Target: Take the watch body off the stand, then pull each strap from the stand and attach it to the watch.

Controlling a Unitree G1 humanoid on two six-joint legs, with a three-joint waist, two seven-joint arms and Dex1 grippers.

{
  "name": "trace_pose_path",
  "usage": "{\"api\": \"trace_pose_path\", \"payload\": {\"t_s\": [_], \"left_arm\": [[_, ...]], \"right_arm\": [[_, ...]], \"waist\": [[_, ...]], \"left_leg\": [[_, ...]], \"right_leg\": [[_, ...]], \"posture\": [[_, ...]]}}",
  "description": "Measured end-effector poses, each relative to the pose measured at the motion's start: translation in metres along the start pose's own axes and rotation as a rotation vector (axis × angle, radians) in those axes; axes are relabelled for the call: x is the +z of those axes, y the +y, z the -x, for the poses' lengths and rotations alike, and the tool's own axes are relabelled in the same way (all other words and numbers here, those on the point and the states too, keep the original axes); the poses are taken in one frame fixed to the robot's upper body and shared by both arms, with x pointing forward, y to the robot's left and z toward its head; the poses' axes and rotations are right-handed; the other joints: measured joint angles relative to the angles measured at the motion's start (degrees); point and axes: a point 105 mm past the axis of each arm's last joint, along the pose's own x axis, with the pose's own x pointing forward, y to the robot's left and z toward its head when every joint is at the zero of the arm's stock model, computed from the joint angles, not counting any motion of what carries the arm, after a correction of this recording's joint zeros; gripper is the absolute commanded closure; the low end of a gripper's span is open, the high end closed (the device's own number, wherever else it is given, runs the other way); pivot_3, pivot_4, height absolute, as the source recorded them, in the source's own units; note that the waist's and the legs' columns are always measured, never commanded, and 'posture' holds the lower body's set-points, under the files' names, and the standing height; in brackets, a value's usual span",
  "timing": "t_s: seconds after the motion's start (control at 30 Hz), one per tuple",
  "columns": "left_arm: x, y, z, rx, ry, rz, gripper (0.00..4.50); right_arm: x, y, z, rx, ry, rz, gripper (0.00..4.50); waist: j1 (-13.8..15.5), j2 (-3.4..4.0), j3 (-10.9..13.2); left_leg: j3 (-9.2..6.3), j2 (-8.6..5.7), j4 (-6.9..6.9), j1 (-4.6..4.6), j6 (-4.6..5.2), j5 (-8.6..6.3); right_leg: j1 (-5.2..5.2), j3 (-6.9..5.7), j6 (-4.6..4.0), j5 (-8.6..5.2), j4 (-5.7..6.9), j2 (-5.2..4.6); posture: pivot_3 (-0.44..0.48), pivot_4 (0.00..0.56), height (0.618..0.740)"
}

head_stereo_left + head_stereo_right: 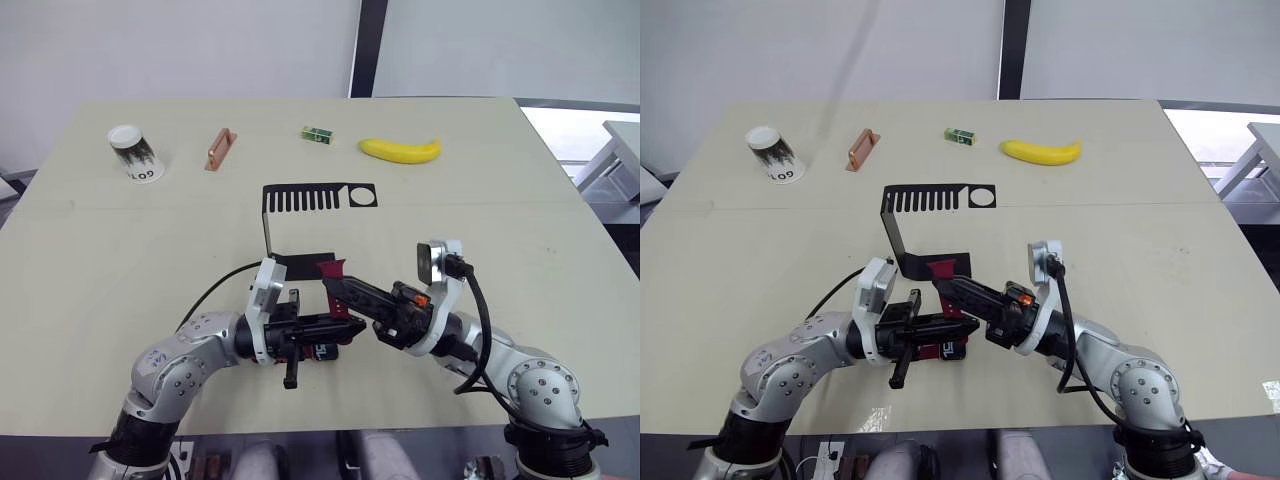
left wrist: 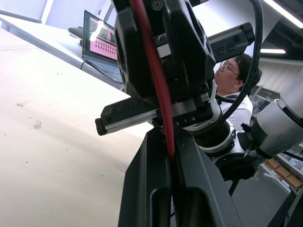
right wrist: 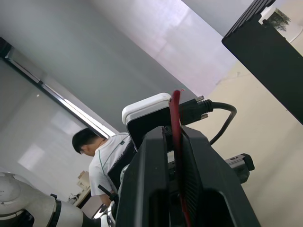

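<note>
Strap work: your right gripper [image 1: 340, 285] pinches a narrow dark red flexible strap [image 1: 331, 268] before the thin black bent-sheet stand [image 1: 318, 197]. It's floppy; grip near the end. Left gripper [image 1: 335, 325] clamps the strap too.

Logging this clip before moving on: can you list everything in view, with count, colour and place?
Thin black bent-sheet stand: one, black, table centre.
Narrow dark red strap: two seen, dark red, one pinched in both grippers' fingers by the stand's base, one beside the watch body.
Small dark watch body: one, dark, under the left gripper.
Yellow banana: one, yellow, far right.
Small green box: one, green, far centre.
Orange-brown handle-shaped piece: one, far left of centre.
White paper cup: one, white with dark print, far left.
Beige table: one.
Person: one, white shirt, background.
Left gripper: near centre.
Right gripper: shut on strap.
</note>
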Motion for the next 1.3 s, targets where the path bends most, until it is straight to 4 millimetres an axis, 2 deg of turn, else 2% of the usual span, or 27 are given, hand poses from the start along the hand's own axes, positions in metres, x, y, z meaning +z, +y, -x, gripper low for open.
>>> {"api": "trace_pose_path", "payload": {"t_s": [0.83,0.87,1.3], "left_arm": [[-0.0021,-0.0011,-0.0025,-0.009,0.005,-0.004,4.5],[-0.0022,-0.001,-0.0024,-0.009,0.005,-0.004,4.5],[-0.0054,-0.0015,-0.0017,-0.007,0.011,-0.011,4.5]], "right_arm": [[0.0004,-0.0025,-0.001,0.009,-0.021,-0.017,4.02],[0.0004,-0.0023,-0.0011,0.011,-0.021,-0.017,4.28],[0.0005,0.0009,-0.0013,0.045,-0.026,-0.02,4.28]], "waist": [[-0.01,0.0,0.0],[-0.01,0.0,0.0],[-0.01,0.0,0.0]], "left_leg": [[0.0,0.0,0.01,0.0,0.0,0.0],[0.0,0.0,0.01,0.0,0.0,0.0],[0.0,0.0,0.01,0.0,0.0,0.0]], "right_leg": [[0.0,0.0,0.0,0.0,0.0,0.0],[0.0,0.0,0.0,0.0,0.0,0.0],[0.0,0.0,0.0,0.0,0.0,0.0]], "posture": [[0.0,0.15,0.738],[0.0,0.15,0.738],[0.0,0.15,0.738]]}}
